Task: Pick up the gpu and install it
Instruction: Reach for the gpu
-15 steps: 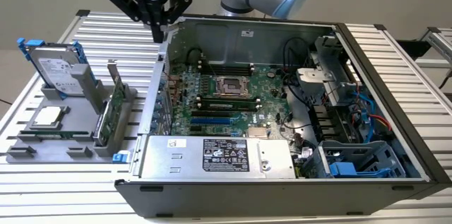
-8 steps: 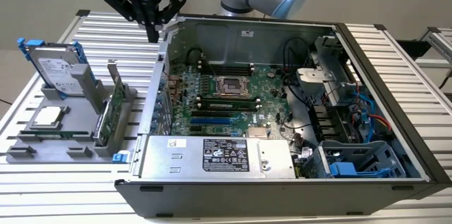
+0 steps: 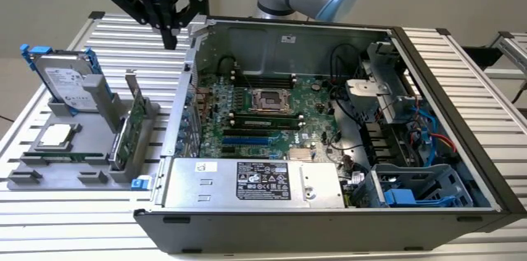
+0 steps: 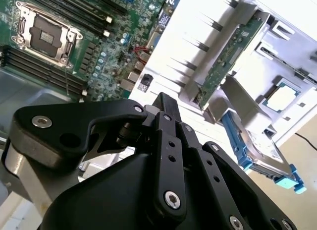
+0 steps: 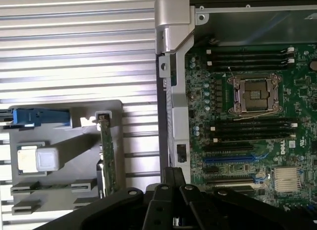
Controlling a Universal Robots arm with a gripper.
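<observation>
The gpu (image 3: 132, 130) is a green card with a silver end bracket. It stands on edge in a slot of the grey holder (image 3: 49, 171), at the exterior view's left. Both wrist views show it too, as a thin green edge: gpu (image 4: 229, 59), gpu (image 5: 107, 155). My gripper (image 3: 170, 40) hangs above the slatted table, behind the holder and beside the open case's rear corner. Its black fingers are shut together with nothing between them. The gripper (image 4: 166, 98) and gripper (image 5: 173, 171) point down, well apart from the card.
An open computer case (image 3: 448, 107) lies on its side, with the motherboard (image 3: 263, 113) and its empty slots exposed. The power supply (image 3: 247, 181) sits along the front. The holder also carries a hard drive in a blue frame (image 3: 70, 79) and a processor chip (image 3: 56, 136).
</observation>
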